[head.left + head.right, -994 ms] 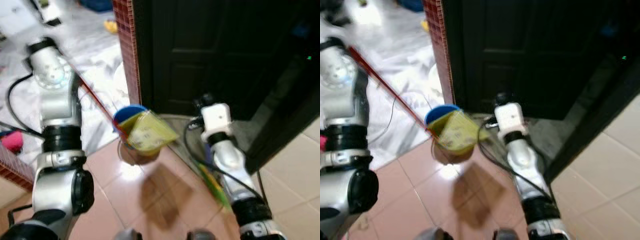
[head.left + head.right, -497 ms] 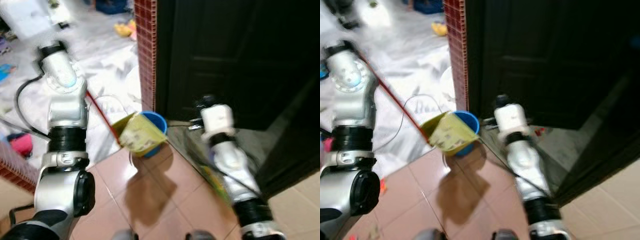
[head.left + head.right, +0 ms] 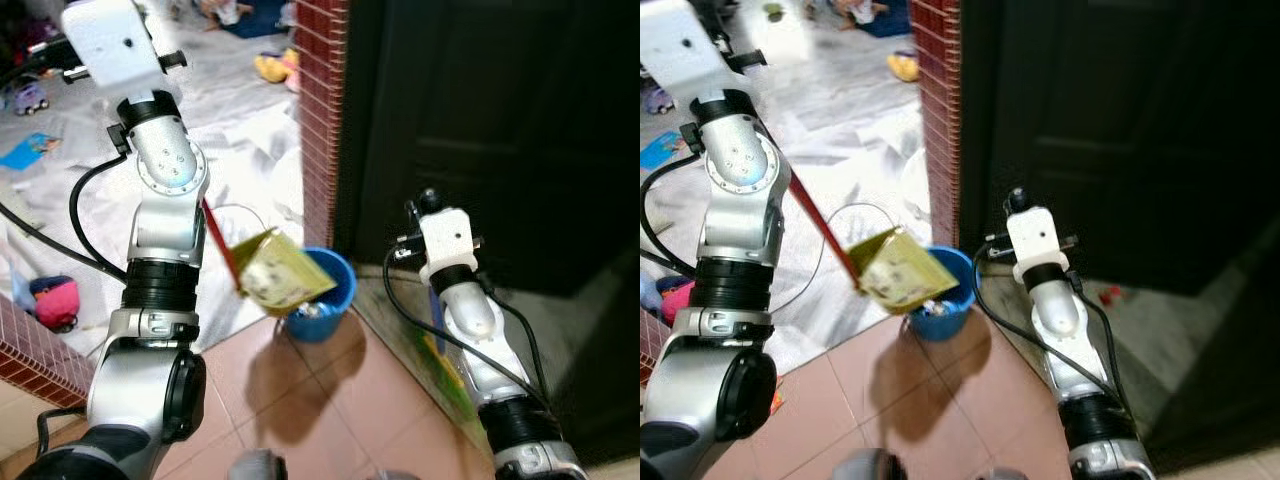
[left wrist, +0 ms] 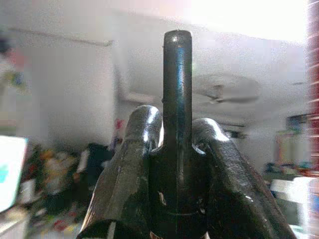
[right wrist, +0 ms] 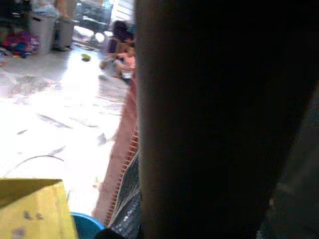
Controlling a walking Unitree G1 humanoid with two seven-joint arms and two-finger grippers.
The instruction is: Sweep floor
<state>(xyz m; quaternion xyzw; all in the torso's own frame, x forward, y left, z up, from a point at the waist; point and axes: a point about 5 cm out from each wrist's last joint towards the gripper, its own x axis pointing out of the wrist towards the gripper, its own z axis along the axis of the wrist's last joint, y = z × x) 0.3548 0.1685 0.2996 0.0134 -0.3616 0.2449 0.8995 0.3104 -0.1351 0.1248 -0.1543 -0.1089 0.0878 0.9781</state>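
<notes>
A yellow dustpan [image 3: 275,280] hangs tilted on a red handle [image 3: 215,238] over the near rim of a blue bucket [image 3: 338,298]. Bits of debris lie inside the bucket. My left arm is raised high at the left. In the left wrist view my left gripper [image 4: 177,129] is shut on the black top end of the dustpan handle. My right gripper [image 3: 428,200] points at the dark door. A broom with a blue stick [image 3: 437,318] and green bristles [image 3: 445,375] hangs along that forearm. A dark shape blocks most of the right wrist view.
A red brick pillar [image 3: 320,100] stands just behind the bucket, with a dark wooden door [image 3: 480,120] to its right. White sheeting [image 3: 250,140] covers the floor to the left, strewn with toys [image 3: 272,68]. A low brick wall [image 3: 25,350] is at my left. A person sits far back [image 5: 127,57].
The camera has swung, so the pillar and door sit further right. My left arm has moved sideways. The dustpan now hangs left of the bucket, showing its open mouth.
</notes>
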